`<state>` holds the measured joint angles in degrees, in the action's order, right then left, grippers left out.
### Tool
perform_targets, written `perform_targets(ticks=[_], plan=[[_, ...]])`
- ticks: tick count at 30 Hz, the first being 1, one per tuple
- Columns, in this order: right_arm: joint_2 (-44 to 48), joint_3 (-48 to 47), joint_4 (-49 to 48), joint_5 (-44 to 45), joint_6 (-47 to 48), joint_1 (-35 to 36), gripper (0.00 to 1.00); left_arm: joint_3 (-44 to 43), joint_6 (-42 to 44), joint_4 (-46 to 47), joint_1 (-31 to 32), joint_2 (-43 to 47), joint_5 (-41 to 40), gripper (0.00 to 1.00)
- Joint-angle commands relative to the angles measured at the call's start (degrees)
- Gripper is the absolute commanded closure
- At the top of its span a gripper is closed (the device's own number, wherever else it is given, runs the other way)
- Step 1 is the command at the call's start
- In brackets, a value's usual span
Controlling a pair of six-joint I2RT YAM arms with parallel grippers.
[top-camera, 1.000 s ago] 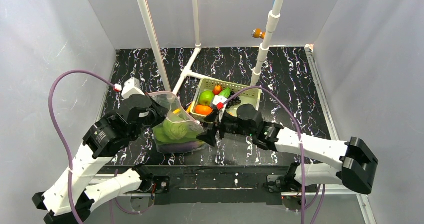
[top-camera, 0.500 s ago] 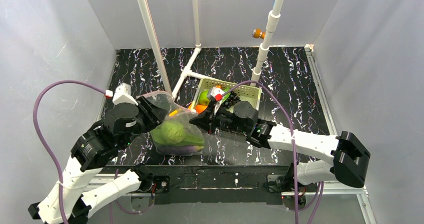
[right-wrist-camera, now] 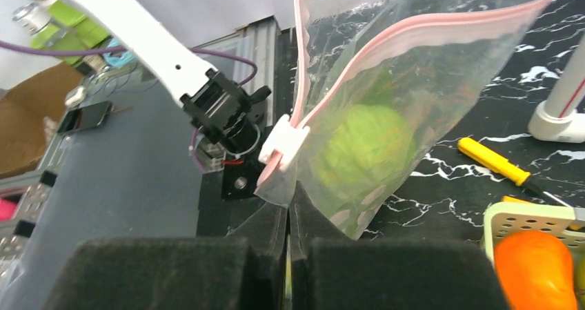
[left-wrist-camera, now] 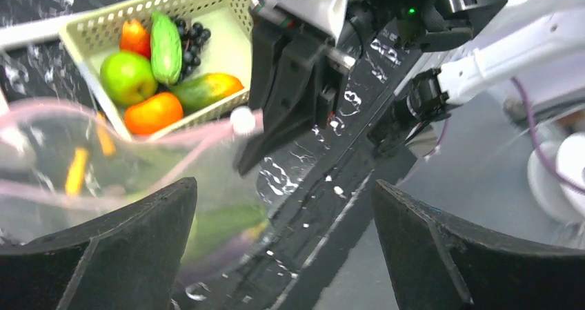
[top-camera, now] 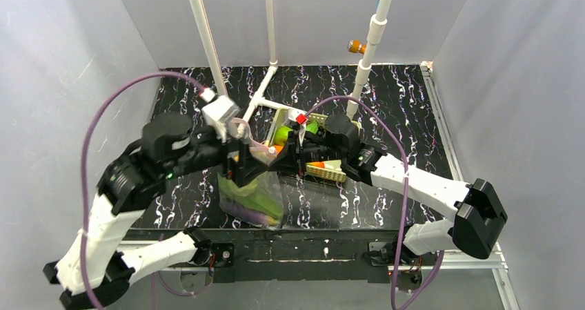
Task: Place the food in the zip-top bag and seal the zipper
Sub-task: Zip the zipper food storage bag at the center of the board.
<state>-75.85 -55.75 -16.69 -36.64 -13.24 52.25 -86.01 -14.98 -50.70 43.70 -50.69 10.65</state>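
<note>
The zip-top bag [right-wrist-camera: 421, 89] hangs upright from my right gripper [right-wrist-camera: 290, 203], which is shut on its corner just below the white slider [right-wrist-camera: 284, 144]. The pink zipper [right-wrist-camera: 428, 41] runs along the mouth, which still gapes. Inside I see the pale-green cabbage [right-wrist-camera: 365, 144], a long green vegetable [top-camera: 252, 198] and the purple eggplant [top-camera: 259, 215] at the bottom. My left gripper [left-wrist-camera: 283, 186] stands wide open beside the bag [left-wrist-camera: 138, 179], holding nothing. In the top view the left gripper [top-camera: 240, 166] and right gripper [top-camera: 279, 159] face each other across the bag's top.
The yellow-green basket [top-camera: 324, 174] with fruit lies under the right arm, just behind the bag. A yellow-handled screwdriver [right-wrist-camera: 493, 161] lies on the black marbled table. White pipes [top-camera: 207, 41] [top-camera: 365, 61] stand at the back, with grey walls on both sides.
The left gripper let go of the bag, opened wide and swung right toward its mouth. The right gripper shut on the bag's corner by the slider and raised it.
</note>
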Motion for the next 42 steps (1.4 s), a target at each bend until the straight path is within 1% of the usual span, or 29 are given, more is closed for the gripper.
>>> perform_targets(ticks=[1, 3, 5, 8, 10, 13, 15, 18, 21, 23, 26, 29, 31, 33, 34, 35, 36, 38, 41, 42], plan=[[0.5, -4.3, 3.9, -9.1, 2.9, -1.9, 0.99, -5.7, 19.3, -1.8, -0.1, -8.7, 9.2, 0.02], [0.9, -4.6, 5.4, -10.4, 3.8, -2.8, 0.99, -6.8, 23.2, -2.2, -0.3, -11.1, 11.0, 0.02], [1.1, -4.6, 6.3, -13.1, 4.4, -4.0, 0.99, -6.7, 25.8, -2.0, -0.8, -12.8, 14.4, 0.02], [1.1, -5.1, 8.9, -16.9, 5.4, -6.0, 0.99, -4.2, 28.8, -0.5, -2.0, -14.1, 19.1, 0.02], [1.6, -5.4, 11.3, -18.6, 6.4, -7.2, 0.99, -1.3, 30.1, 2.3, -3.1, -14.2, 22.0, 0.02], [3.0, -5.4, 14.8, -18.8, 8.6, -8.0, 0.99, 2.7, 30.4, 7.9, -5.3, -14.4, 26.6, 0.02], [4.2, -4.8, 15.5, -18.6, 8.9, -8.7, 0.99, 4.9, 30.3, 11.7, -6.6, -15.3, 30.1, 0.02], [6.2, -4.0, 16.0, -17.4, 9.0, -9.6, 0.99, 5.2, 31.4, 11.7, -8.1, -18.1, 32.0, 0.03], [7.7, -4.2, 19.1, -15.7, 10.5, -10.6, 0.99, 6.6, 31.2, 12.8, -9.1, -17.8, 32.3, 0.07], [8.5, -4.2, 20.2, -15.0, 11.2, -11.0, 0.99, 8.0, 30.3, 14.3, -9.4, -16.8, 32.4, 0.15], [8.7, -4.3, 20.7, -14.3, 11.4, -11.1, 0.99, 8.6, 28.9, 13.4, -9.5, -15.1, 29.4, 0.36], [8.2, -4.3, 20.9, -14.0, 11.0, -11.1, 0.99, 11.1, 27.1, 15.0, -9.5, -11.3, 25.5, 0.55], [8.0, -4.0, 19.3, -13.4, 9.4, -11.1, 0.99, 13.0, 26.1, 16.2, -9.5, -8.8, 23.1, 0.68], [8.1, -3.3, 15.3, -12.8, 5.7, -11.0, 0.98, 13.9, 24.9, 16.5, -9.5, -7.1, 21.9, 0.77], [8.3, -2.9, 12.6, -12.5, 3.1, -11.0, 0.94, 14.2, 24.0, 16.7, -9.5, -6.4, 21.9, 0.82], [8.5, -2.3, 9.4, -11.5, -0.1, -10.8, 0.85, 14.4, 22.8, 17.0, -9.5, -5.7, 22.2, 0.86], [8.7, -1.3, 5.2, -10.2, -3.6, -10.4, 0.78, 14.7, 21.2, 17.5, -9.5, -5.1, 22.5, 0.90], [8.7, 0.6, -2.1, -8.5, -9.3, -9.2, 0.73, 15.3, 17.5, 18.9, -9.5, -3.7, 23.6, 1.00], [7.8, 0.8, -6.4, -8.4, -12.1, -7.8, 0.65, 16.9, 12.5, 21.9, -9.5, -1.0, 25.7, 1.00], [7.3, 0.5, -7.6, -9.1, -13.0, -7.7, 0.65, 17.5, 11.3, 22.9, -9.5, 0.0, 26.2, 1.00]])
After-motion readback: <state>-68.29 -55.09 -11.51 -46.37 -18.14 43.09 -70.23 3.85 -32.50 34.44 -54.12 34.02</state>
